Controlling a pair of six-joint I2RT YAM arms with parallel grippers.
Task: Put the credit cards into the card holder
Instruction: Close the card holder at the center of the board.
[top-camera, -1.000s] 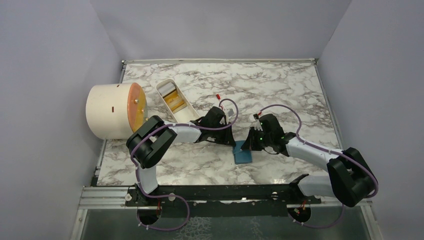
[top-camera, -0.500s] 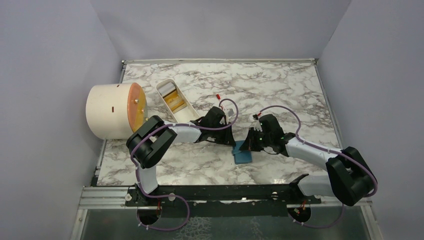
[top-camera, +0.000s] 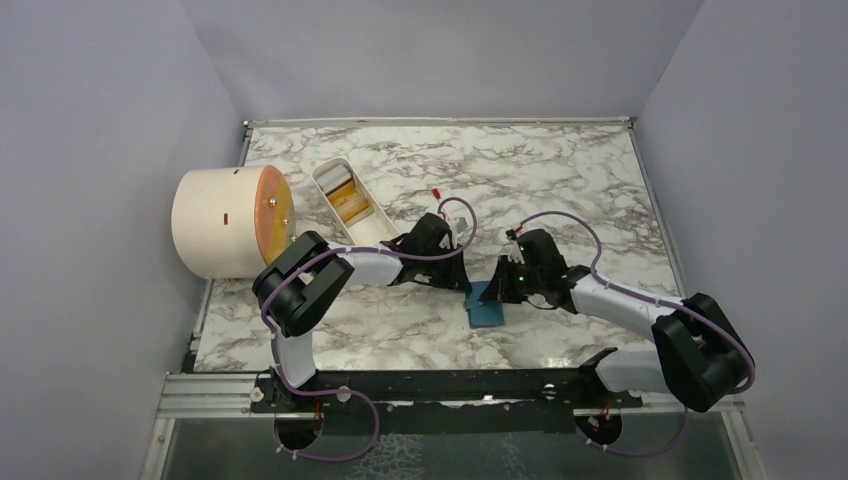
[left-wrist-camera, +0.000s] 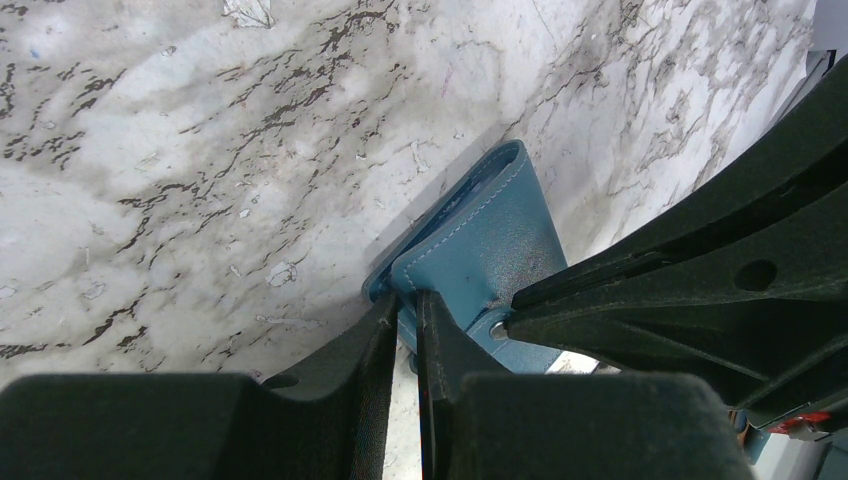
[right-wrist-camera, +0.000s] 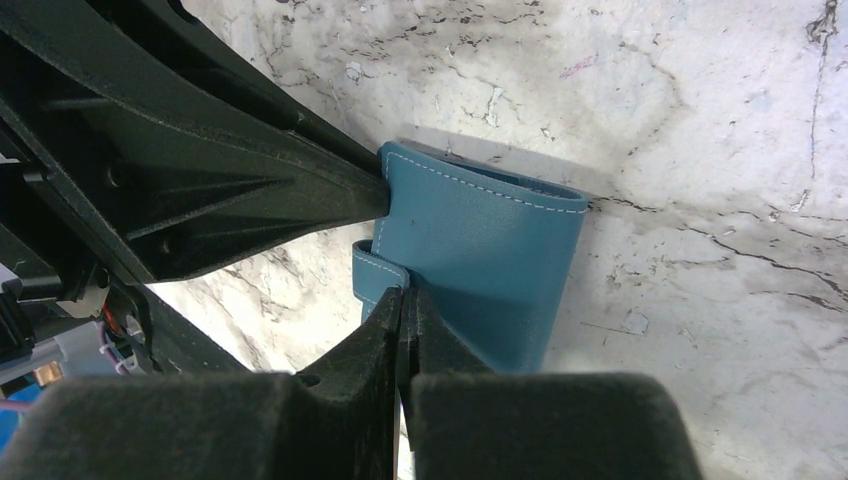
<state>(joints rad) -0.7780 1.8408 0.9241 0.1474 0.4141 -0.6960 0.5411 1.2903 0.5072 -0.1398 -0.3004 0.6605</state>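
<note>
The teal card holder (top-camera: 488, 310) lies flat on the marble surface (top-camera: 560, 180), near its middle and between the two arms. Both end effectors are on it. The left end effector (left-wrist-camera: 405, 320) has its jaws drawn almost together on a corner of the upper panel. The right end effector (right-wrist-camera: 405, 300) is fully closed on the same side, right at the end of the small strap tab (right-wrist-camera: 375, 270). The two sets of black fingers nearly meet over the holder (each crowds the other's wrist view), so from above only part of the teal shows.

Farther left, beyond the left arm, a long white oval tray (top-camera: 330, 165) lies at a slant with a yellow-orange card (top-camera: 352, 208) in it. The left forearm crosses the tray's near end and lies between tray and holder. A cream cylinder (top-camera: 215, 225) rests on its side at the surface's left edge, just beside the tray, with its round orange face (top-camera: 273, 210) turned toward it.
</note>
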